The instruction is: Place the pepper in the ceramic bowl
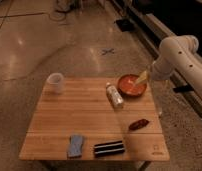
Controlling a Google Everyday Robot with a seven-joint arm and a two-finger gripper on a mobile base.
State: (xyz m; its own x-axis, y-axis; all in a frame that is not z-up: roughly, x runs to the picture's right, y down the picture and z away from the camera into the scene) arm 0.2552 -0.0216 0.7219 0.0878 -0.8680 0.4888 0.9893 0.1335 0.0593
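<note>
The pepper [138,124] is small, dark red-brown and elongated, lying on the wooden table [59,120] near its right front. The ceramic bowl [131,85] is round and orange-red, at the table's back right. My gripper [142,77] hangs from the white arm over the bowl's right rim, well behind the pepper and apart from it. Its pale fingers point down, high above the table.
A plastic bottle [114,95] lies on its side just left of the bowl. A translucent white cup [55,82] stands at the back left. A blue sponge [76,145] and a black-and-white striped block [109,148] lie near the front edge. The white arm [181,55] enters from the right.
</note>
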